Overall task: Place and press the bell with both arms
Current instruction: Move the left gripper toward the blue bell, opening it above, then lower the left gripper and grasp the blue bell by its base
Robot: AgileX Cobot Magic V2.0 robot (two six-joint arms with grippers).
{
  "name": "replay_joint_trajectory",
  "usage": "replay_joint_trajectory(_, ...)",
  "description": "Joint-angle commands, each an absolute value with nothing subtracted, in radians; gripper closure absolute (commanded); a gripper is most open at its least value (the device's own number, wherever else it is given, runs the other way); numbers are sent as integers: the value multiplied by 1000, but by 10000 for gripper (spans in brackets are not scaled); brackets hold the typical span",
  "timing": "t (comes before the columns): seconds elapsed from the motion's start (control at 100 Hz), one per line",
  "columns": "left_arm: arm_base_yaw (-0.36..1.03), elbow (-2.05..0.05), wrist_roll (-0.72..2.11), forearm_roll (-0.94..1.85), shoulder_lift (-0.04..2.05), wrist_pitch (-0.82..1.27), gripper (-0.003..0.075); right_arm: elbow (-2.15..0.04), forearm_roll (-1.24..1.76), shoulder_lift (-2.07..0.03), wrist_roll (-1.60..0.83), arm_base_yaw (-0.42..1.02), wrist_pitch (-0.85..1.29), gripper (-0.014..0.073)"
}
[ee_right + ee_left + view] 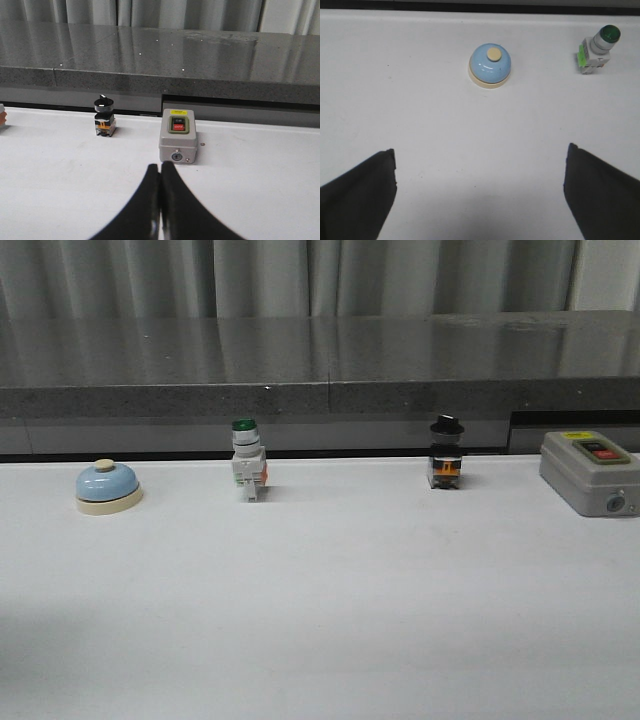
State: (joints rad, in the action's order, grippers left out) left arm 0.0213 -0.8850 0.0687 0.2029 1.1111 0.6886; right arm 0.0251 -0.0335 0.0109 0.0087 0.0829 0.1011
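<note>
Front view: light-blue call bell [108, 486] at the far left of the white tabletop [320, 620], upright on its cream base, well apart from the rest. Green-capped pushbutton switch [247, 460] further right, black-knobbed selector switch [446, 453] beyond that, grey on/off switch box [590, 472] at the right edge. No arm in sight here. Writing on the box lid too small to read from this angle.

Left wrist view: bell [490, 66] ahead, roughly centred between the two dark fingers [360, 195] of the left tool [480, 192], spread wide and holding nothing. Green-capped switch [596, 49] off to one side of the bell, apart from it. Likely trouble: glossy dome offering poor purchase, so a grasp too high could slip off; a touch on the cream top button during pickup could ring it early; a crooked approach could push the bell across the smooth tabletop. No readable lettering.

Right wrist view: right tool [160, 202] with fingers pressed together, nothing between them, pointed toward the switch box [177, 142]. Bell absent from this view. Risk: a press aimed wrongly, with the box and the selector switch [105, 117] both nearer than the bell. Red button on the box reads "OFF"; yellow label above it illegible.
</note>
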Motion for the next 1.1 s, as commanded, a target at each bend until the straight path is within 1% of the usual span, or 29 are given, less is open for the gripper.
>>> replay_joint_trajectory(0.0, 19, -918, 68, 246, 1110, 613, 84, 12, -33, 26, 0, 77, 17, 654)
replay_joint_trajectory(0.19, 47, -973, 70, 250, 1220, 611, 84, 12, -33, 26, 0, 77, 17, 654)
replay_joint_trajectory(0.4, 99, -1095, 72, 248, 1415, 600, 84, 12, -33, 26, 0, 77, 17, 654)
replay_joint_trajectory(0.71, 101, -1287, 72, 237, 1708, 598, 84, 12, -33, 26, 0, 77, 17, 654)
replay_joint_trajectory(1.09, 106, -1450, 80, 237, 1905, 593, 84, 12, -33, 26, 0, 77, 17, 654)
